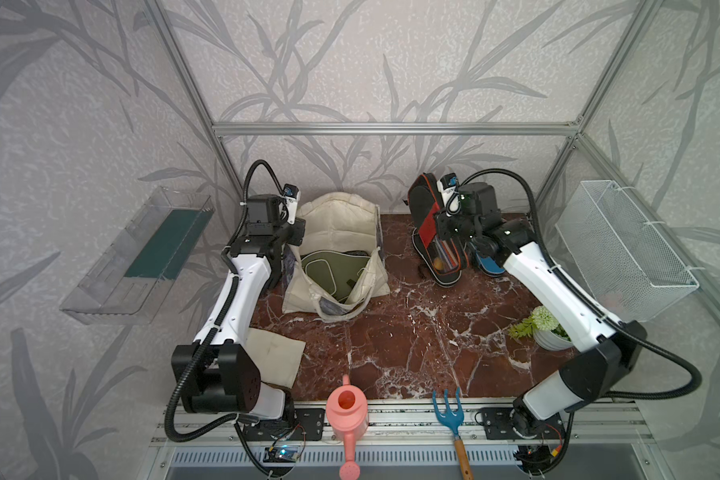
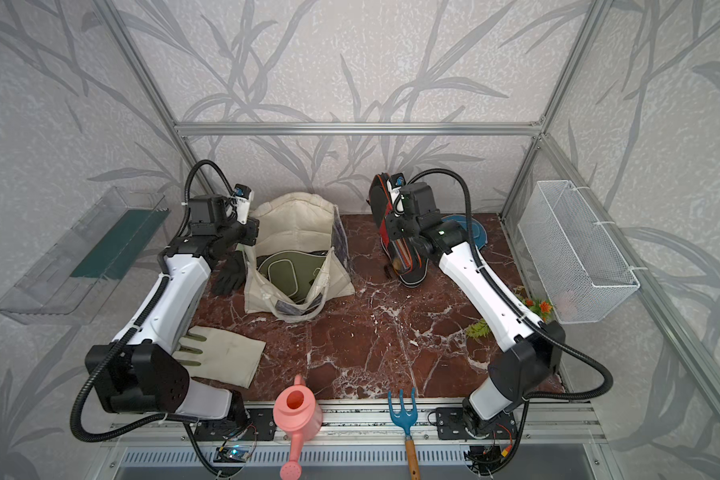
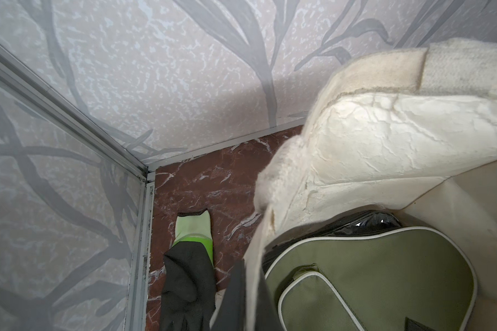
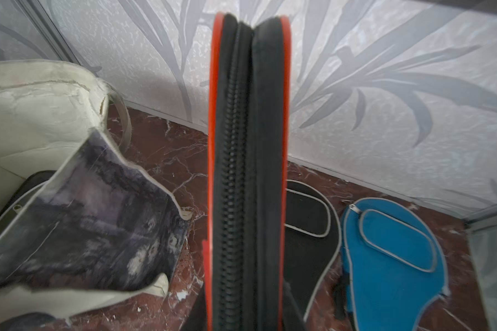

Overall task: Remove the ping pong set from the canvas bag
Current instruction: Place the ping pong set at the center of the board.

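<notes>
Top views, both, centre: canvas bag (image 1: 337, 226) standing open on the marble table (image 1: 391, 340), mouth toward the camera. Inside, lying flat: olive case (image 1: 327, 270) with pale piping, over a glossy black case (image 3: 367, 222) of which only an edge shows in the left wrist view. Dark tag (image 1: 350, 283) on the olive one, print too small to read. At the bag's left rim, left gripper (image 1: 295, 232), jaws closed, pinching the rim cloth.

Right of the bag, toward the upper right of the tabletop: right gripper (image 1: 444, 227), jaws a little apart, clamped on a black case with red edging (image 1: 422, 203), held on edge, zip toward the wrist camera. Through its see-through front, striped paddle handles and an orange ball (image 1: 438, 262). Cannot tell whether its lower end touches the table. Beside it, flat on the marble: flat black case (image 4: 307, 217) with pale piping, and just beside that a blue case (image 4: 393, 252).

Left wall: clear plastic tray (image 1: 113, 282) holding a dark green pad (image 1: 165, 245). Right wall: white wire basket (image 1: 624, 245). Right edge of the table: white pot (image 1: 551, 340) with a green plant.
</notes>
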